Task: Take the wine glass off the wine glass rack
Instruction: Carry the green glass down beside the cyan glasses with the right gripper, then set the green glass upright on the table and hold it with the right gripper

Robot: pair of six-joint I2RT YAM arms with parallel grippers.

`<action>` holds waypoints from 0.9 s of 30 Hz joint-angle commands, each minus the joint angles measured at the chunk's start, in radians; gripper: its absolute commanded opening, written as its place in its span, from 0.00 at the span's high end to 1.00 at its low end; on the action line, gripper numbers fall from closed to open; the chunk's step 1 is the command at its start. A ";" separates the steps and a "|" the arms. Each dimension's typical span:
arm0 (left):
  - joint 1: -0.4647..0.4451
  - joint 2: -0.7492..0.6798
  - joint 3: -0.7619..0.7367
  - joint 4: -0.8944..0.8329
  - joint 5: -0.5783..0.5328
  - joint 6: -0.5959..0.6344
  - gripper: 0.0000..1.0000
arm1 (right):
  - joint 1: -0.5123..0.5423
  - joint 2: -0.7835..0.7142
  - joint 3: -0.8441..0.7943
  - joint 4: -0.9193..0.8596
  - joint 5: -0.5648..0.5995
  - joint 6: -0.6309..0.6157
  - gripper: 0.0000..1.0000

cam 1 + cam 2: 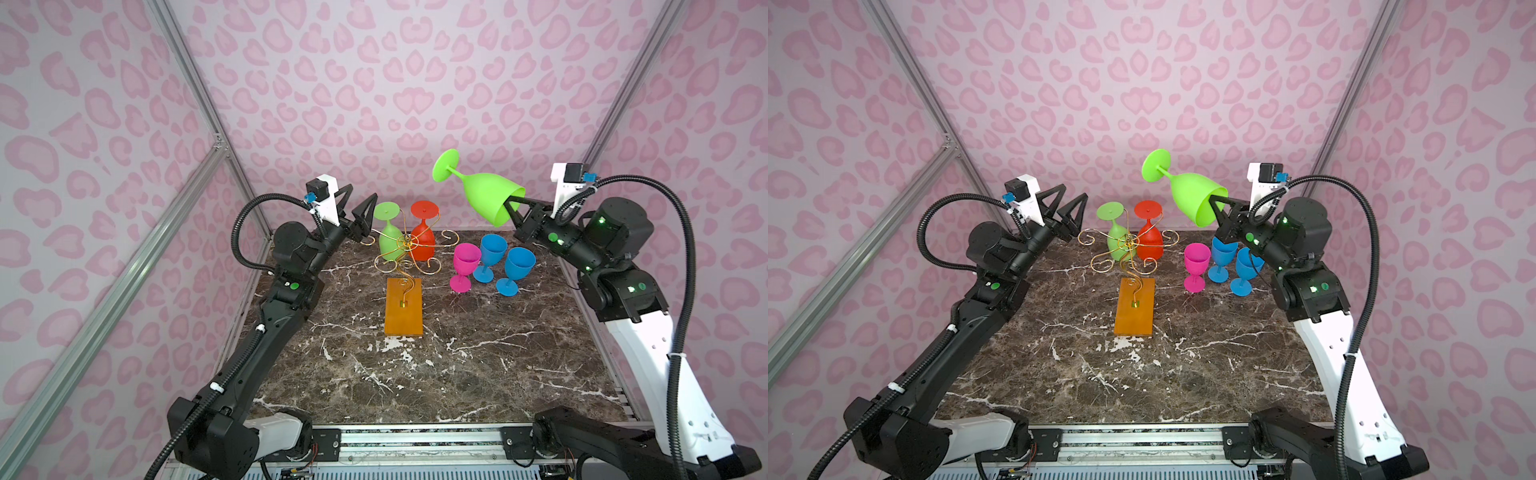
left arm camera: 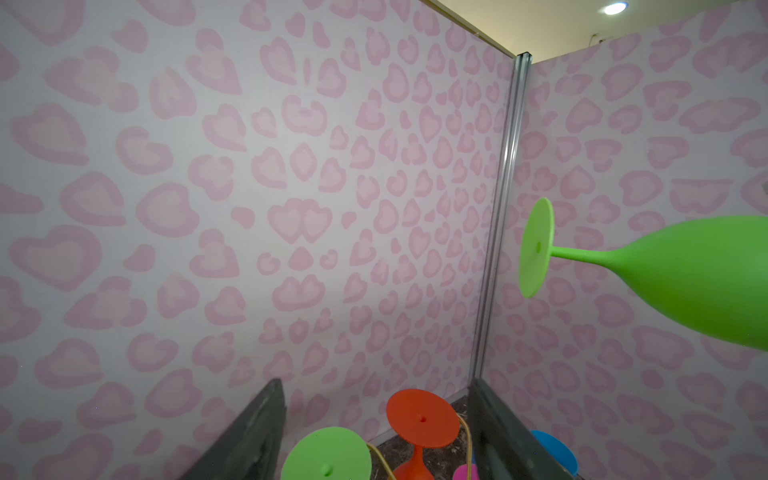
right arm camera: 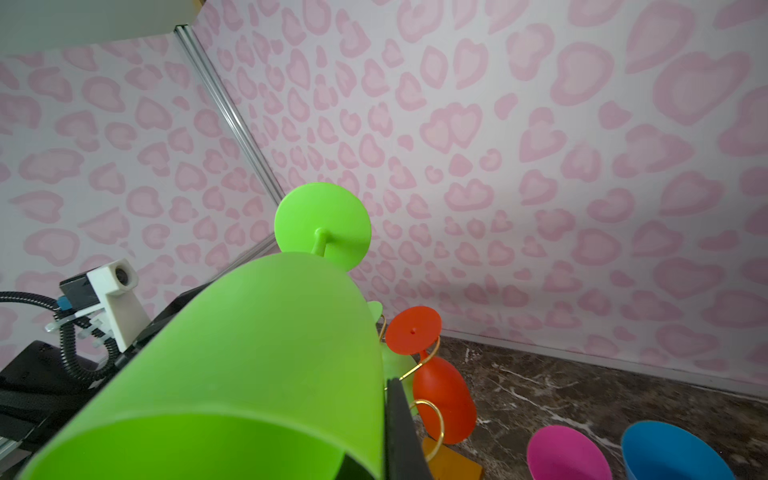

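Plainly, the job is partly done; the lifted green glass (image 1: 486, 195) is clear of the wine glass rack (image 1: 405, 243) and hangs in the air at about two o'clock from the rack's hub in both top views, touching none of its wire; its foot points toward ten o'clock and its mouth toward four.

The right gripper (image 1: 512, 210) has it by the rim, one finger inside the bowl and the other outside, jaws pinched tight on the wall; the right wrist view shows the bowl filling the space just ahead of the gripper.

The left gripper (image 1: 363, 193) stands at about eleven o'clock from the hub, jaws spread wide and holding nothing, just beside the hanging green glass (image 1: 388, 232).

What is left, I judge: setting the lifted glass down, likely near the pink glass (image 1: 465, 262) and two blue glasses (image 1: 492, 253) standing at about four o'clock; the hanging green one and the red glass (image 1: 424, 237) hang upside down on the rack, not yet removed.
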 commanded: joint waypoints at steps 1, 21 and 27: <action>0.023 -0.027 -0.015 0.009 -0.085 0.033 0.25 | -0.057 -0.060 -0.020 -0.159 0.054 -0.053 1.00; 0.256 -0.155 -0.273 0.038 -0.159 -0.028 0.11 | -0.145 -0.172 -0.056 -0.941 0.344 -0.275 1.00; 0.273 -0.176 -0.316 0.029 -0.201 0.048 0.07 | -0.149 -0.123 -0.188 -0.966 0.500 -0.266 1.00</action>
